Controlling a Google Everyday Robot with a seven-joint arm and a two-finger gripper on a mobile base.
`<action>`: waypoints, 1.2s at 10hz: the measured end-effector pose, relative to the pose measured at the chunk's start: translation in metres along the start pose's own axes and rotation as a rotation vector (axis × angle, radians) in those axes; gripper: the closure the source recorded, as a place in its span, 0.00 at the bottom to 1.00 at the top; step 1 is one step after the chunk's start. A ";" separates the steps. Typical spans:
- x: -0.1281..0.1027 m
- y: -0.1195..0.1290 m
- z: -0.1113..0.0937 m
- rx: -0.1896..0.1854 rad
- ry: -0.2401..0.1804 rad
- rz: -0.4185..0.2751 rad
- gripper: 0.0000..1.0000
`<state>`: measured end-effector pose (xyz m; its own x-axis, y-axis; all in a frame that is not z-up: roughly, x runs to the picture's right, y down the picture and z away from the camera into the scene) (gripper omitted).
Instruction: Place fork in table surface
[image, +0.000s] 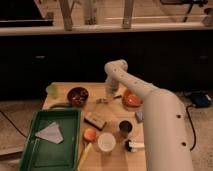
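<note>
The light tan table surface (112, 112) fills the middle of the camera view. My white arm reaches in from the lower right and bends down over the table's far side. The gripper (109, 93) hangs just above the wood between the dark brown bowl (78, 96) and the orange bowl (132, 100). A small thin silvery piece that looks like the fork (102, 100) shows just below and left of the gripper. I cannot tell whether the gripper touches it.
A green tray (35, 150) holding a white napkin (51, 132) stands at front left. A dark block (95, 120), an orange ball (90, 135), a white cup (106, 142), a dark cup (125, 128), a white-handled brush (134, 146) and a yellow-handled utensil (84, 156) crowd the front.
</note>
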<state>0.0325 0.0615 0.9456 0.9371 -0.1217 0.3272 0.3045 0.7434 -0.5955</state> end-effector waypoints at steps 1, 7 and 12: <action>-0.002 -0.001 -0.008 0.011 0.001 -0.010 1.00; -0.013 -0.001 -0.052 0.065 0.009 -0.064 1.00; -0.022 0.000 -0.072 0.084 0.022 -0.107 1.00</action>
<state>0.0242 0.0170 0.8852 0.9040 -0.2169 0.3684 0.3881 0.7779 -0.4942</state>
